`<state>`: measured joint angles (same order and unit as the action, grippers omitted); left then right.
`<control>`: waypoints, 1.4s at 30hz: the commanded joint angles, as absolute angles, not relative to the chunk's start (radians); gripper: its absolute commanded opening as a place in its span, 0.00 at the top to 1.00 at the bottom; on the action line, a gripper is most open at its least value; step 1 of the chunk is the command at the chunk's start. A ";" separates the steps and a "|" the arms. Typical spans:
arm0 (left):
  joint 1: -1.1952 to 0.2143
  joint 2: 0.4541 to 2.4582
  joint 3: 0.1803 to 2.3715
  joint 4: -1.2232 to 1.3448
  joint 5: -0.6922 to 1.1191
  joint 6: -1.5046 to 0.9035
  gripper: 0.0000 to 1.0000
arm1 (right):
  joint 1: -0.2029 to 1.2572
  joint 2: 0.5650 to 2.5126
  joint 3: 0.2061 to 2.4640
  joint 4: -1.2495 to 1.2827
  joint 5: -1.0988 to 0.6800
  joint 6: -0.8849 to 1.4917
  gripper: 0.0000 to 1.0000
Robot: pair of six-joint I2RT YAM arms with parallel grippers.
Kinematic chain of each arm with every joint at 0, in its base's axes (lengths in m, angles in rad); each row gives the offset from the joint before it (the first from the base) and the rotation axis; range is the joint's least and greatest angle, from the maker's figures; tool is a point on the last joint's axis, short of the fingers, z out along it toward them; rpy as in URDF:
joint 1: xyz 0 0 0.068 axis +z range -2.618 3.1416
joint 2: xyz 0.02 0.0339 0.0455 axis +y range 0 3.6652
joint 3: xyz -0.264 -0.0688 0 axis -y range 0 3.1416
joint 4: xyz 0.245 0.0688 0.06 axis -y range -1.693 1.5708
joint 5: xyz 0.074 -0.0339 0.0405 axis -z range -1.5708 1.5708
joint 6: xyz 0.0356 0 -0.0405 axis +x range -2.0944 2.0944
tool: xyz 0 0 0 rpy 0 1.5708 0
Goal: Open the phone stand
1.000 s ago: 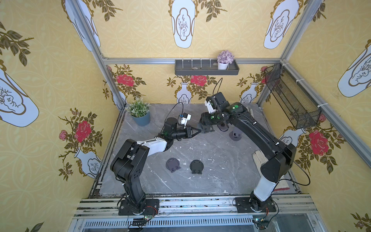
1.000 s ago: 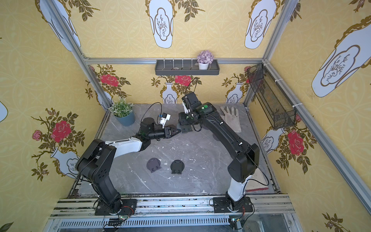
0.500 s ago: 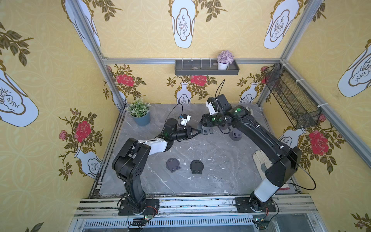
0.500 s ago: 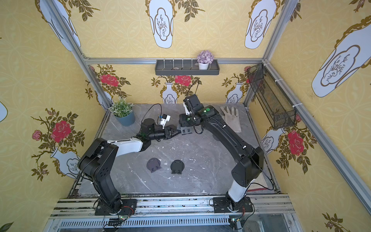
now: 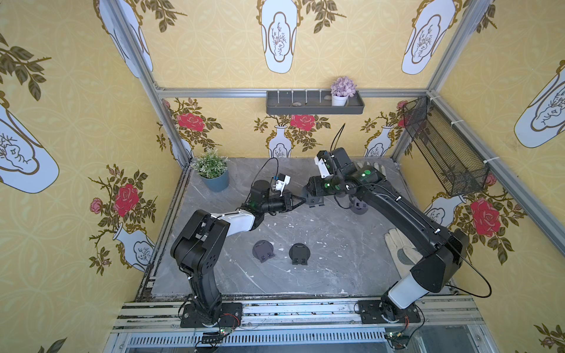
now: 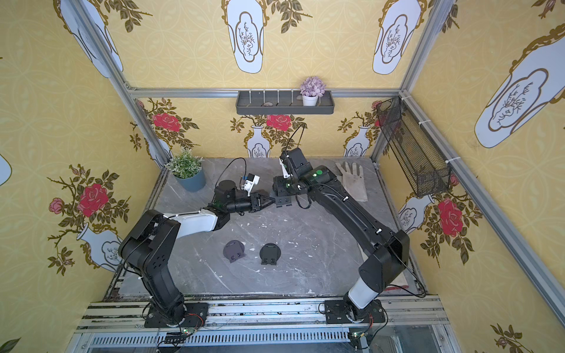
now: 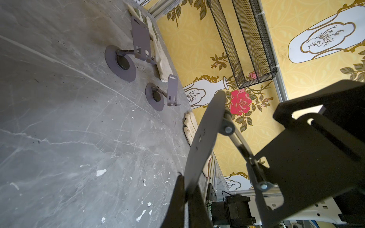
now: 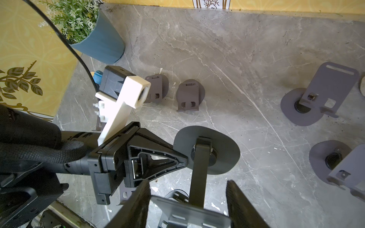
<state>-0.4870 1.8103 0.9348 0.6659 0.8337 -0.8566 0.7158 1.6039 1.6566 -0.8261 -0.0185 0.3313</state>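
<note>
Holding a phone stand aloft.
Base is clamped by left gripper, plate by right gripper.

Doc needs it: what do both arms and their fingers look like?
Both are black jointed arms. The left arm has a white forearm shell, the right arm a white lowest link. Each wrist carries a white camera bracket and thin black cables. Green lights dot the right wrist. Fingers are black ribbed triangles.

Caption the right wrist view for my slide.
The left end effector pinches the round base of the phone stand while the right end effector grips its plate, above the table.
</note>
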 commanded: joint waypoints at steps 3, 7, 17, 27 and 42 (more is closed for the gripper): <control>-0.466 1.828 0.929 0.571 0.656 -0.928 1.00 | 0.726 1.582 1.637 -0.932 -0.021 0.338 0.44; -0.465 1.828 0.930 0.571 0.657 -0.926 1.00 | 0.727 1.583 1.629 -0.923 -0.021 0.341 0.44; -0.466 1.813 0.942 0.577 0.689 -0.903 1.00 | 0.706 1.654 1.640 -0.889 -0.081 0.338 0.02; -0.466 1.798 0.931 0.580 0.713 -0.893 1.00 | 0.645 1.718 1.649 -0.790 -0.161 0.346 0.02; -0.466 1.757 0.916 0.529 0.739 -0.840 1.00 | 0.618 1.891 1.832 -0.787 -0.224 0.302 0.05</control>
